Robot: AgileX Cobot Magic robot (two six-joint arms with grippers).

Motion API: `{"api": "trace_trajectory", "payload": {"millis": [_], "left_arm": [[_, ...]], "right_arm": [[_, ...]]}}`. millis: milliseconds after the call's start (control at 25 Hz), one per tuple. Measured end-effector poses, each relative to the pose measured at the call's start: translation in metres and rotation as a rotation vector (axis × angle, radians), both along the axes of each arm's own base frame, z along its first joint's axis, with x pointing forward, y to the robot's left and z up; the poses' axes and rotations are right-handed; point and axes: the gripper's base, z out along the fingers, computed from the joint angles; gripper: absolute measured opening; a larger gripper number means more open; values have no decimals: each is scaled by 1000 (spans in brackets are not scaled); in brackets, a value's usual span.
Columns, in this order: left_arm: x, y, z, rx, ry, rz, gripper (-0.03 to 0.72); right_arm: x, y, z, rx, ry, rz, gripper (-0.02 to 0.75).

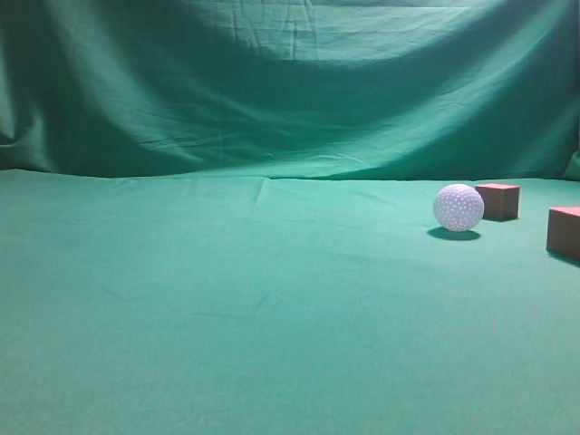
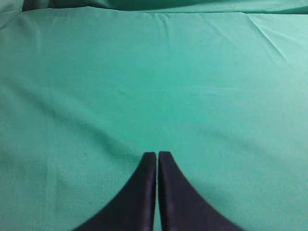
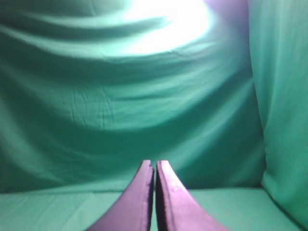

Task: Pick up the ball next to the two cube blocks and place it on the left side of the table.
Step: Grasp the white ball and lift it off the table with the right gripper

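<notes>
The white dimpled ball (image 1: 459, 207) rests on the green table (image 1: 227, 299) at the right, seen only in the exterior view. One reddish-brown cube block (image 1: 498, 200) sits just behind and right of it; the other cube block (image 1: 564, 231) is at the right edge, partly cut off. Neither gripper shows in the exterior view. My left gripper (image 2: 157, 155) is shut and empty over bare green cloth. My right gripper (image 3: 155, 163) is shut and empty, pointing at the draped backdrop. The ball and blocks are out of both wrist views.
A draped green backdrop (image 1: 290, 82) hangs behind the table. Green cloth (image 1: 181, 317) stretches across the left and middle of the table. A hanging fold of cloth (image 3: 281, 106) stands at the right in the right wrist view.
</notes>
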Motion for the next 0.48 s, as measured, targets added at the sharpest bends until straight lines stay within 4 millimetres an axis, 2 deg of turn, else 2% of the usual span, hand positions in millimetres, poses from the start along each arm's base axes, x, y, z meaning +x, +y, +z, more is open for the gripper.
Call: {"api": "trace_trajectory", "payload": {"millis": [80, 240, 320, 480], "left_arm": [[0, 0, 0, 0, 0, 0, 0], [0, 0, 0, 0, 0, 0, 0], [0, 0, 0, 0, 0, 0, 0], [0, 0, 0, 0, 0, 0, 0]], "right_arm": [[8, 0, 18, -5, 110, -11, 0], [38, 1, 48, -36, 460, -46, 0], [58, 3, 52, -52, 627, -59, 0], [97, 8, 52, -62, 834, -55, 0]]}}
